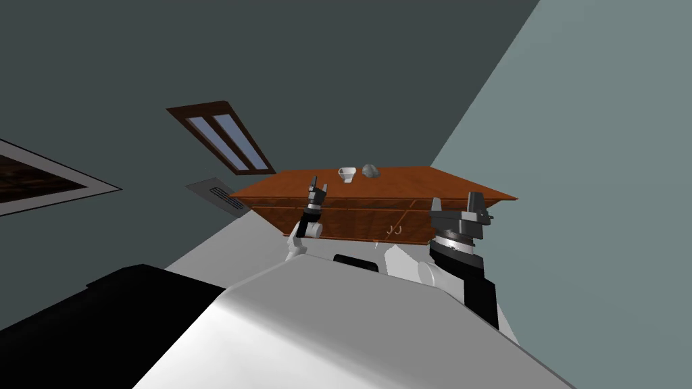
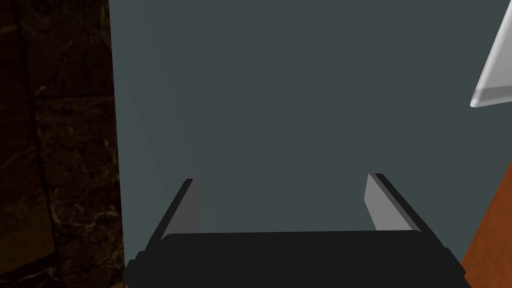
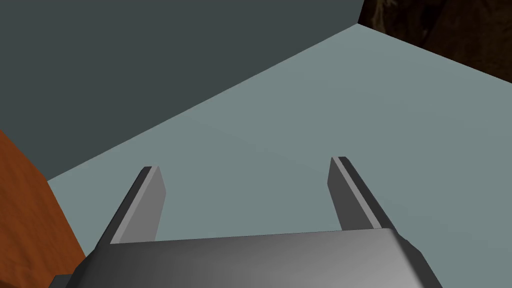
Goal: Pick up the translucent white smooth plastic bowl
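Here, head view: white bowl (image 1: pixel 347 174) on brown wooden cabinet (image 1: pixel 419 184), toward far edge, grey lump (image 1: pixel 369 170) just beside it at 3 o'clock. My left gripper (image 1: pixel 314 188) has bowl at its 1 o'clock; right gripper (image 1: pixel 457 202) has it at 11 o'clock. Left wrist view: fingers spread, nothing between. Right wrist view: fingers apart, empty. Risk, I judge: long reach clips lump, or smooth bowl slips from thin blades. No readable writing.

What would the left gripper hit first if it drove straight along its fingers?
Likely the dark grey wall: the left gripper, open, points straight at it with nothing between. The white bowl on the brown cabinet lies off that line. Depth to the wall is unclear.
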Motion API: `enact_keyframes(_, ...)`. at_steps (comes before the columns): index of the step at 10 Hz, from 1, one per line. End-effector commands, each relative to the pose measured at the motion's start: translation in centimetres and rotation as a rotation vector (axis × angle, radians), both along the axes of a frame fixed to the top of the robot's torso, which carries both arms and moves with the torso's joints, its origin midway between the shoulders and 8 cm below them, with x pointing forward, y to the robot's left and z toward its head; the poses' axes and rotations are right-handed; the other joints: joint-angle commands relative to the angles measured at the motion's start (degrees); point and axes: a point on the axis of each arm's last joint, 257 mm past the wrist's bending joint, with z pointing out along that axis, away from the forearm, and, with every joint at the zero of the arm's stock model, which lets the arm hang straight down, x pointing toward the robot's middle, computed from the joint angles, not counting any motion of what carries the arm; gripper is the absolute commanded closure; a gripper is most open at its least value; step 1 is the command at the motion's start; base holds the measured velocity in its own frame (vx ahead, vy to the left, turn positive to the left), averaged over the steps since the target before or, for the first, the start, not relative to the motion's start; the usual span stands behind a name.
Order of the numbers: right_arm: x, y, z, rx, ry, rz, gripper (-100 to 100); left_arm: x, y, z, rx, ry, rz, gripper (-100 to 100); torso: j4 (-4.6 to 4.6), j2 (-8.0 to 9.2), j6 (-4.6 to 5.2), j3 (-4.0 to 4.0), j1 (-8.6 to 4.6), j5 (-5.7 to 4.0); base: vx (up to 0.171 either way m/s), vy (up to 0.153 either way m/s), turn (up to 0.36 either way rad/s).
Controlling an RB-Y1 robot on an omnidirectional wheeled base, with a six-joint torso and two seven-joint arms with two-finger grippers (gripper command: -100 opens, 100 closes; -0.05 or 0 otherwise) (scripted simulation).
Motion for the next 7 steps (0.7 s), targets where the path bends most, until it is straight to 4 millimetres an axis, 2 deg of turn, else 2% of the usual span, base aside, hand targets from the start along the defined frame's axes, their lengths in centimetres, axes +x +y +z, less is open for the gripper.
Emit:
enact_keyframes(1, 0.0, 0.0, 0.0, 0.0, 0.0, 0.0, 0, 1.3, -0.3, 0.0, -0.002, 0.009, -0.009, -100, 0.0, 0.0, 0.0, 0.0, 0.0, 0.0, -0.118, -0.044, -0.017)
enact_keyframes(2, 0.0, 0.0, 0.0, 0.0, 0.0, 0.0, 0, 3.1, -0.2, -1.3, -0.006, 0.064, -0.011, -100, -0.01, -0.11, -0.01, -0.04, 0.04, 0.0, -0.134, -0.037, -0.046)
enact_keyframes(3, 0.0, 0.0, 0.0, 0.0, 0.0, 0.0, 0, 3.3, -0.6, -0.2, -0.006, 0.041, -0.02, -100, -0.01, -0.07, 0.0, -0.04, 0.05, 0.01, -0.123, -0.023, -0.025)
enact_keyframes(4, 0.0, 0.0, 0.0, 0.0, 0.0, 0.0, 0, 5.1, -0.5, -1.2, -0.011, 0.088, -0.024, -100, -0.01, -0.11, -0.01, -0.05, 0.11, 0.01, -0.135, -0.024, -0.046)
enact_keyframes(5, 0.0, 0.0, 0.0, 0.0, 0.0, 0.0, 0, 5.4, -0.9, -0.3, -0.01, 0.076, -0.032, -100, -0.01, -0.07, -0.01, -0.04, 0.11, 0.02, -0.113, -0.022, -0.024)
enact_keyframes(6, 0.0, 0.0, 0.0, 0.0, 0.0, 0.0, 0, 7.0, -0.7, -1.5, -0.016, 0.126, -0.033, -100, -0.01, -0.13, -0.02, -0.06, 0.13, 0.02, -0.145, -0.041, -0.047)
enact_keyframes(7, 0.0, 0.0, 0.0, 0.0, 0.0, 0.0, 0, 7.6, -1.2, -0.6, -0.015, 0.119, -0.041, -100, -0.01, -0.05, -0.01, -0.03, 0.06, 0.01, -0.124, -0.037, -0.024)
